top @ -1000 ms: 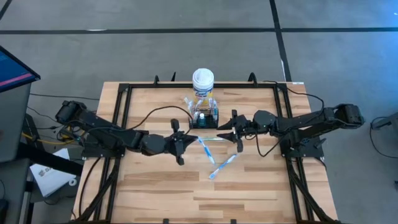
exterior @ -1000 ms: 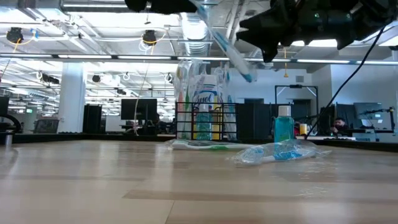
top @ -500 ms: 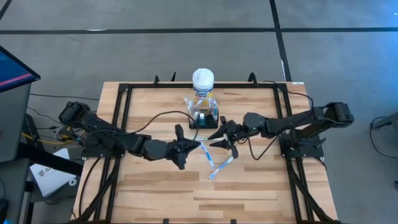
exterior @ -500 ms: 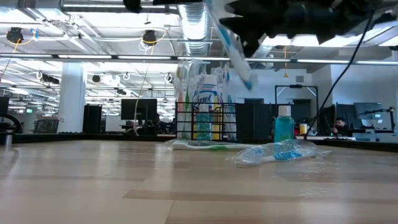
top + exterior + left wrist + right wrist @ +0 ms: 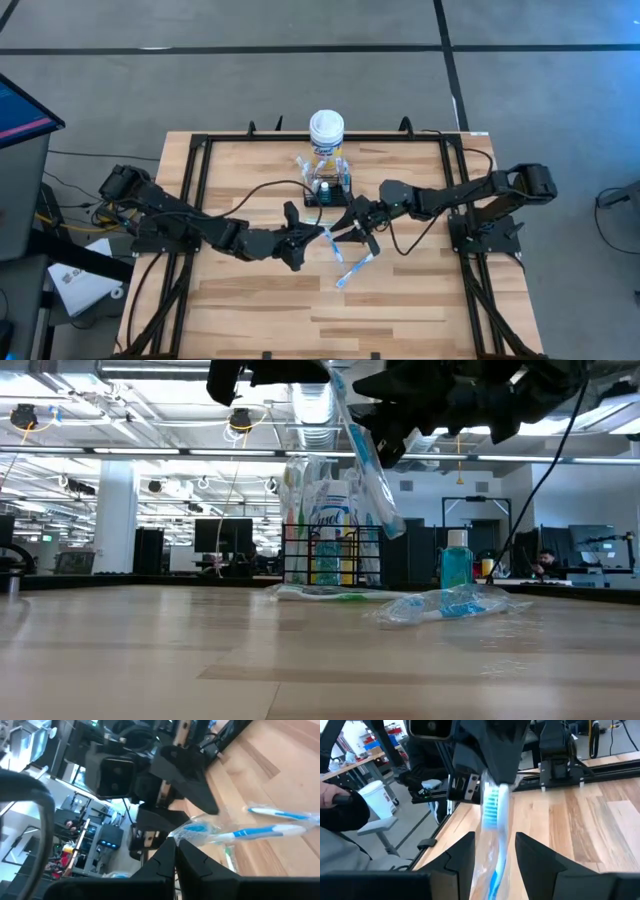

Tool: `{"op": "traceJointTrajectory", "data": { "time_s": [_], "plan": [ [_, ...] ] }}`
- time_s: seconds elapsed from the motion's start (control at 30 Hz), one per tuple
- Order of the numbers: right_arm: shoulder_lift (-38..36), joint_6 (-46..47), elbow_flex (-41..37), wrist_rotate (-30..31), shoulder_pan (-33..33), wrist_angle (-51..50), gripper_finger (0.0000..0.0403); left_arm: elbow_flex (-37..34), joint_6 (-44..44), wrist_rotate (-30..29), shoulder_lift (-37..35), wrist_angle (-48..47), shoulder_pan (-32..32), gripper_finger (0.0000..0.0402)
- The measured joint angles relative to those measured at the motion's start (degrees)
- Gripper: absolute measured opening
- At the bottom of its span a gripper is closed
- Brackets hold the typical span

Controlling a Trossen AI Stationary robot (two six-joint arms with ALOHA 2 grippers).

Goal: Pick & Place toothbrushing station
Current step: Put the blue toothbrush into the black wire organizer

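My left gripper point(image 5: 305, 236) is shut on a blue toothbrush in a clear wrapper point(image 5: 331, 243), held above mid-table just near of the black wire caddy point(image 5: 328, 189). The caddy stands on the table with several items in it. My right gripper point(image 5: 352, 228) is open. Its fingers point(image 5: 465, 851) stand on either side of the wrapped toothbrush point(image 5: 493, 845); whether they touch it, I cannot tell. The yellow canister with a white lid point(image 5: 327, 131) stands behind the caddy. My left gripper pinches the wrapper's end by the brush head point(image 5: 192, 831) between its two shut fingers. The fingers come about level from the table's left. The toothbrush is lifted clear and slants down away from the fingers point(image 5: 368, 460).
A second wrapped blue toothbrush point(image 5: 357, 268) lies on the table near of the grippers. A green toothbrush point(image 5: 322, 594) lies in front of the caddy. A black frame point(image 5: 196, 190) runs around the table's edges. Bare wood lies at the near side.
My right gripper has gone toward the table's left and a little nearer, and its open fingers now stand around the held toothbrush. My left gripper has shifted slightly toward the right with the toothbrush, which hangs steeper now.
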Motion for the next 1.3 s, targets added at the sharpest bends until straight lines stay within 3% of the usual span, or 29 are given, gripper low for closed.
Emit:
{"op": "traceJointTrajectory", "data": {
  "time_s": [1.3],
  "plan": [
    [0.9, -0.5, 0.0, 6.7, 2.2, 1.4, 0.0124, -0.1, -0.5, -0.2, 0.0, -0.1, 0.0, 0.0000]
  ]
}}
